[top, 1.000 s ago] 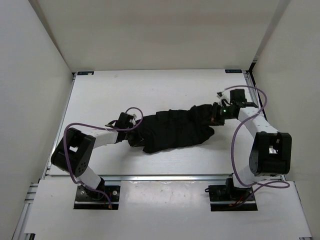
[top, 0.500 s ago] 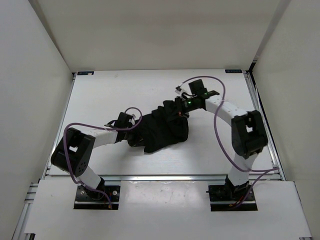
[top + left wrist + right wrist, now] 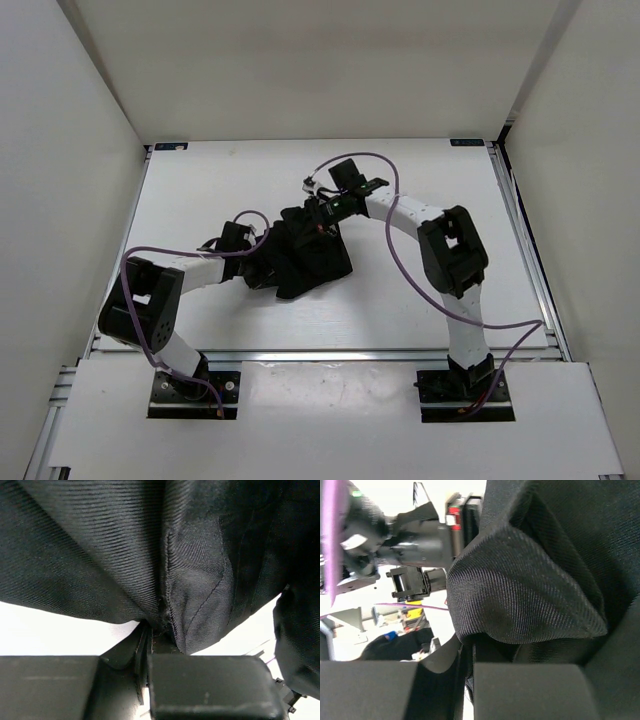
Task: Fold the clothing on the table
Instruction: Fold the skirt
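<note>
Top external view: find clothing (image 3: 305, 262) bunched near the middle of table (image 3: 200, 180); note left gripper (image 3: 243, 258) clenched on its left edge, right gripper (image 3: 320, 213) clenched on a fold at its far side; lay that fold flat across the lower layer, edges matched, without dragging the pile; cannot tell layer order or fingertip positions under black cloth; expect no outline from cropped wrist views.

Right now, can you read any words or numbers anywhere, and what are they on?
No text can be read anywhere.
Small blue corner marks on the flat white table: too small to read.
Small red and white tag on a black robot part: blurred.
Soft black ribbed clothing: no print or label shows.
</note>
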You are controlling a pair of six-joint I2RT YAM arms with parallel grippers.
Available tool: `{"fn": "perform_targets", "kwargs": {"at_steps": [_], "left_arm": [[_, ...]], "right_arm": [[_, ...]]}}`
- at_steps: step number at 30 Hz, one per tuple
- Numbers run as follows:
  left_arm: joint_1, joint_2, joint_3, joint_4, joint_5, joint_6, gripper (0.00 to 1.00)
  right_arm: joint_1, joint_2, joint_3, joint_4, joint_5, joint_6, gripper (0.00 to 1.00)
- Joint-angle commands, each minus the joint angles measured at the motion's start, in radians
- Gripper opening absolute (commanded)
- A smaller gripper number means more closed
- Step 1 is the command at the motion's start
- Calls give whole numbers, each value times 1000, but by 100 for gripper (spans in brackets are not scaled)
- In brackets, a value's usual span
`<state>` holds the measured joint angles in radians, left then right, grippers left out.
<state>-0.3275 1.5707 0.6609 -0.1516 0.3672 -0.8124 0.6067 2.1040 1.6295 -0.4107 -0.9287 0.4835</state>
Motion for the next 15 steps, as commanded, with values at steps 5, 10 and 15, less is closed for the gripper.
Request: {"fn": "perform_targets", "kwargs": {"at_steps": [5, 10, 15], "left_arm": [[18, -35, -10, -13, -20, 19, 11], [37, -37, -20, -25, -27, 28, 12], [39, -34, -18, -34, -21, 42, 10]], "right_arm": [[33, 79, 47, 117, -119, 98, 0], [68, 134, 82, 167, -151, 142, 0], [73, 160, 66, 249, -191, 202, 1]]}}
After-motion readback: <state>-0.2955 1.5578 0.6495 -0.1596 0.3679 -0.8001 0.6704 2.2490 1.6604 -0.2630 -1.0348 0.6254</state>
